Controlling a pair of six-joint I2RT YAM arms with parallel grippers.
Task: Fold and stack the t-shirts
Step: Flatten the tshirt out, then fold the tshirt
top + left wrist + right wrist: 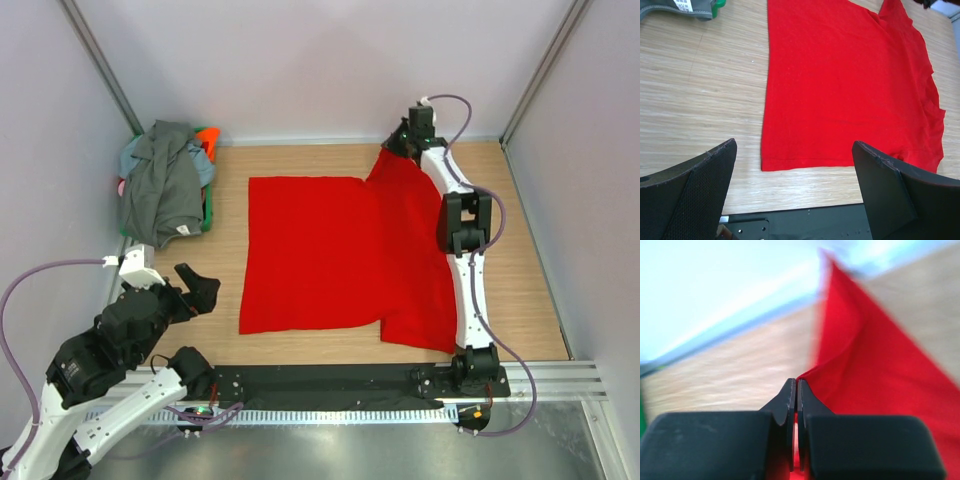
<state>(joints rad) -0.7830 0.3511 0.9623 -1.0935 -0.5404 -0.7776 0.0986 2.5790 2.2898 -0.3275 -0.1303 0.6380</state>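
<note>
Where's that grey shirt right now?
In the overhead view, the grey shirt drapes over a clothes pile in the far left corner, left of the red shirt.

Bright, even, faint shadows — crisp overhead and left wrist; right wrist badly blurred, red t-shirt (880,390) smeared.

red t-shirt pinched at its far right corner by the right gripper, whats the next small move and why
Probably lift the right gripper slightly and draw it toward the shirt's left side: its jaws are shut on the far right corner of the plain red cloth t-shirt, which lies spread flat on the wooden table.
</note>
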